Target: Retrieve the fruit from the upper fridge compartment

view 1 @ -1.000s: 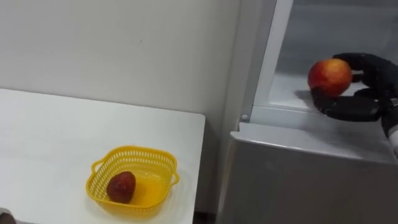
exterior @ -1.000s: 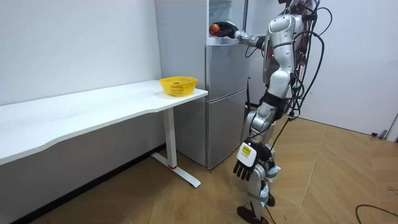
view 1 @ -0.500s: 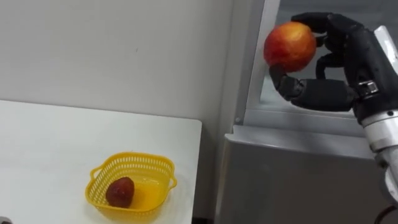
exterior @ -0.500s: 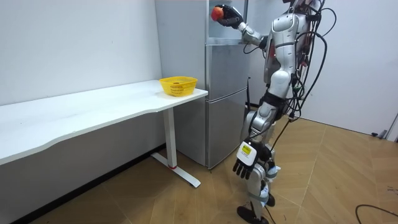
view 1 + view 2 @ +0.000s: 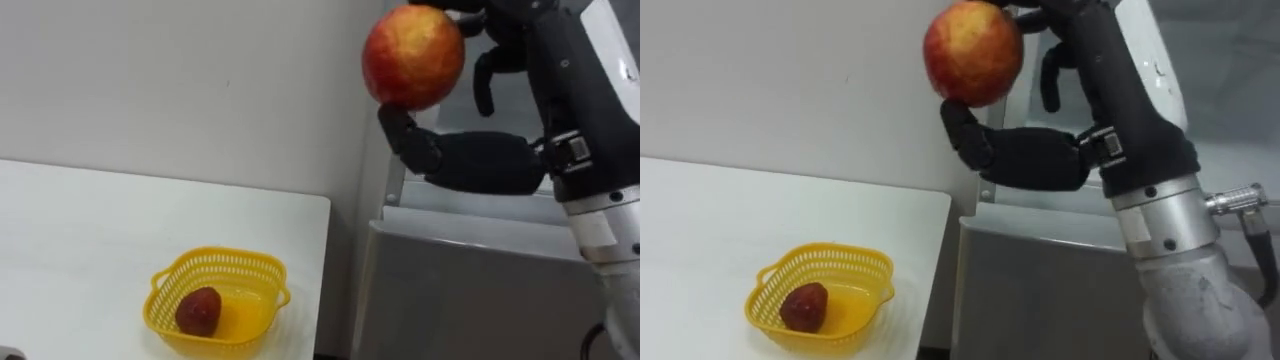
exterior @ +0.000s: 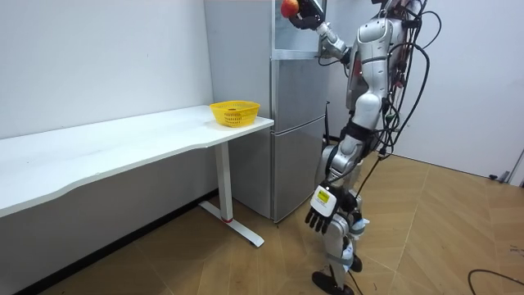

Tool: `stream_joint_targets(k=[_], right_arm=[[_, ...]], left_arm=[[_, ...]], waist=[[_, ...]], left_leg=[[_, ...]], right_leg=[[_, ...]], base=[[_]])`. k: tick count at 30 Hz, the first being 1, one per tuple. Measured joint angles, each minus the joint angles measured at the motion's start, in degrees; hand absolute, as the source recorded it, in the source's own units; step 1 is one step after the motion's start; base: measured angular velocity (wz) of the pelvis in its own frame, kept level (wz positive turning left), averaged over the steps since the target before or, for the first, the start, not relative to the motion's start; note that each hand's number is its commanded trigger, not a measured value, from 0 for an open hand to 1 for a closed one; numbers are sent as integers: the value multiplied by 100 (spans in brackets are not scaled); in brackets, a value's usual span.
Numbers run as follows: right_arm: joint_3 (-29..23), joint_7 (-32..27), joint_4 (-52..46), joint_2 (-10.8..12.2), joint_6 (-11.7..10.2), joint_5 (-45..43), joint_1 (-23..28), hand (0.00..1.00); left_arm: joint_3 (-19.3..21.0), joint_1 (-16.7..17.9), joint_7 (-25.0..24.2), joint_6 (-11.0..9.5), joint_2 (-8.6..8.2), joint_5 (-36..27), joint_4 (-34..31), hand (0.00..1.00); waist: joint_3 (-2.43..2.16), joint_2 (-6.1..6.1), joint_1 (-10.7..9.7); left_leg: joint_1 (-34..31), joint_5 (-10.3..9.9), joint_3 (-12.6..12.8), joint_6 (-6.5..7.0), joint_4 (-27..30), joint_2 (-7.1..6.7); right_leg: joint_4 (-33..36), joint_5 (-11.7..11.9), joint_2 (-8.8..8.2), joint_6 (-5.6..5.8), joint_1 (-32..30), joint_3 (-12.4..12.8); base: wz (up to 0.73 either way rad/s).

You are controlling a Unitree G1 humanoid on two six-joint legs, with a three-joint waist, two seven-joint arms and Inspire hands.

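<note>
My right hand point(image 5: 480, 160) is shut on a red and yellow apple point(image 5: 413, 55), thumb under it and fingers curled over its top. It holds the apple high, in front of the left edge of the open upper fridge compartment, above the grey fridge point(image 5: 460, 290). In the room view the apple point(image 6: 288, 7) is up at the top of the fridge point(image 6: 295, 131), at the end of my raised arm. My left hand point(image 6: 321, 215) hangs by my thigh with relaxed fingers, holding nothing.
A yellow plastic basket point(image 5: 225, 252) sits near the right end of the white table point(image 5: 90, 230), with a dark red fruit point(image 5: 198, 311) inside. The table stands against the wall, its right edge close to the fridge. I stand facing the fridge on a wooden floor.
My right hand has lifted the apple out of the upper compartment, up and to the left, nearer the camera. Basket and left hand are unchanged.
</note>
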Motion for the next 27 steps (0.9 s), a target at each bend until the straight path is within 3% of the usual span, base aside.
stream_joint_targets(k=[3,12,22,25,27], right_arm=[[196,139,-107,121,-46,-535,0,100],[522,624,-143,155,-65,-1055,-11,100],[831,844,-235,245,-46,-1064,-66,100],[1103,890,5,246,-67,-1071,-77,100],[1241,921,169,248,7,-1073,-77,100]], left_arm=[[5,13,-58,-30,13,-2,72,0],[8,-23,-330,-88,62,-9,74,0],[110,-142,-565,-89,204,-5,304,0],[106,-309,-622,-84,281,-5,358,0],[107,-370,-648,-82,307,-1,362,0]], waist=[[12,-42,9],[23,-247,313],[45,-285,498],[96,-401,629],[89,-479,677]], left_leg=[[-15,0,1,0,-18,1],[-89,-1,-42,2,-30,-8],[-117,-1,-55,2,-35,-3],[-129,-1,-63,2,-26,-4],[-189,-1,-94,2,-4,-9]], right_leg=[[-12,-1,1,2,-9,-6],[-27,11,-14,21,-17,-96],[-27,8,-11,23,-17,-102],[-31,8,-14,23,-14,-132],[-40,9,-21,25,-24,-178]], base=[[3],[6],[1],[5],[12]])
